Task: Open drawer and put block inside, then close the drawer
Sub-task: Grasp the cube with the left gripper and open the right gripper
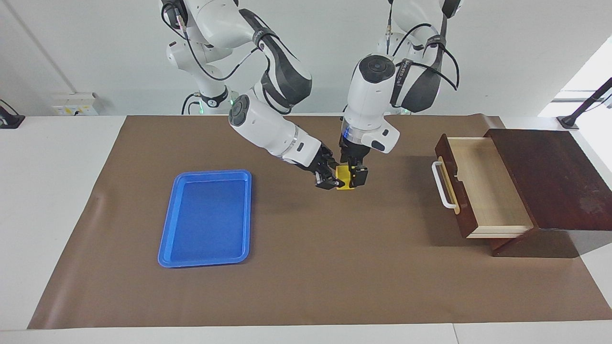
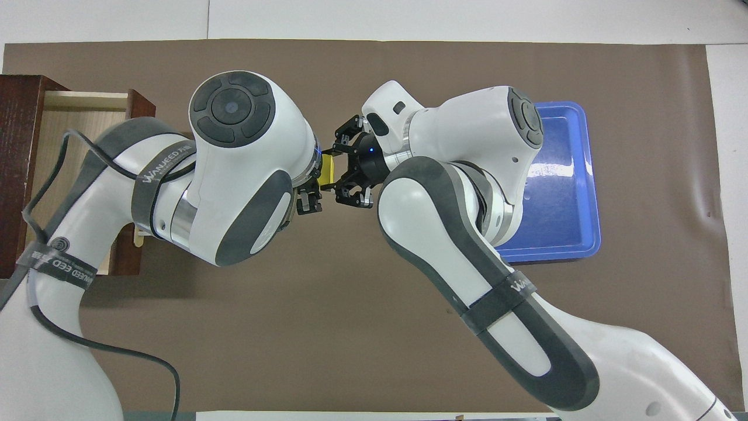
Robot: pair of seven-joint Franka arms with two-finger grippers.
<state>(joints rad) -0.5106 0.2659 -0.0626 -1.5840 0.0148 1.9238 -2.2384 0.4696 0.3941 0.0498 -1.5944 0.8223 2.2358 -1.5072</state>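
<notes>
1. One small yellow block (image 1: 344, 177) sits at the centre of the facing frame. It appears lifted off the counter (image 1: 334, 277), about midway between tray and drawer.
2. It looks rigid, light and smooth-faced, with nothing fragile about it. The best hold, in my judgement, is a pinch on two opposite flat faces, centred so it cannot swivel. A corner grip would likely let it slip.
3. Left end effector (image 1: 351, 176) comes straight down onto the block. Its fingers are still open, closing on the block's sides.
4. Right end effector (image 1: 330, 179) reaches in at a slant from the tray's side. Its fingers are closed on the block and apparently gripping it.
5. This reads as a hand-over, with the block still in the right arm's care.
6. Drawer (image 1: 483, 186) stands pulled well out of its dark box (image 1: 550, 177), in the middle band of the frame at the left arm's end of the counter. Its pale inside is bare, and the white handle (image 1: 442, 186) faces the block.
7. Blue tray (image 1: 208, 217) lies flat in the lower middle band, toward the right arm's end and well apart from the block.
8. Opening seems done. Carrying the block over the drawer front, releasing it low and pushing the drawer shut remain.
</notes>
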